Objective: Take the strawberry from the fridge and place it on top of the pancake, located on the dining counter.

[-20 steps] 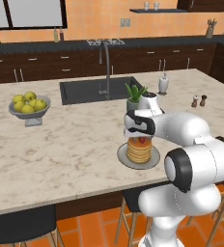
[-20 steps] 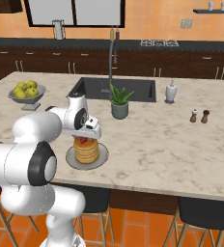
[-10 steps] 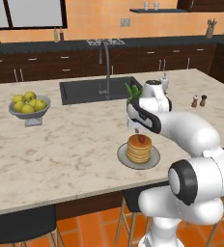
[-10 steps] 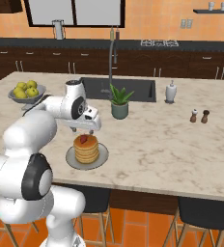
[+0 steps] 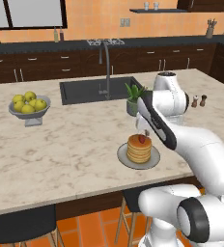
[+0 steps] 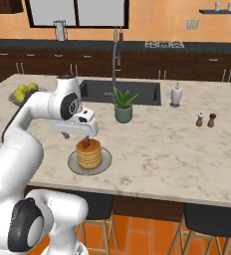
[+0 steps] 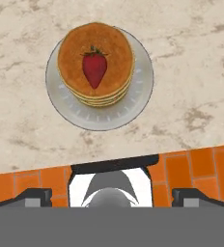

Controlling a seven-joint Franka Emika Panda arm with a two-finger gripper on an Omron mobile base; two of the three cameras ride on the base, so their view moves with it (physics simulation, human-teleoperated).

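Table: the dining counter is called the table [image 5: 61,144] here; a beige marbled slab with a dark sink [image 5: 97,89] and a tall curved tap [image 5: 105,67] set in it.
Arm: the white arm is seen bent over the near part of the table, its hand held above the plate.
Fruit bowl: a grey bowl of yellow-green apples [image 5: 29,107] is seen well apart from the plate, toward the far left in the left base view.
Plant: a small potted plant [image 6: 122,105] is seen beyond the plate, near the sink.
Plate: a round grey plate [image 7: 133,99] is set near the table's front edge.
Pancake: the pancake [image 7: 95,62] is stacked at the middle of the plate.
Pincer: the pincer [image 6: 86,135] is seen just above the stack, clear of the fruit; its fingers are wide apart.
Strawberry: the strawberry [image 7: 94,67] is laid on top of the pancake, near its centre.
Axis: in the hand view its long axis is seen along the picture's vertical, green leaves at the top, tip toward the table's front edge.
Views: the fruit's direction is given by the hand view alone; in the base views it is shown as a small red spot [image 5: 142,139] on the stack.
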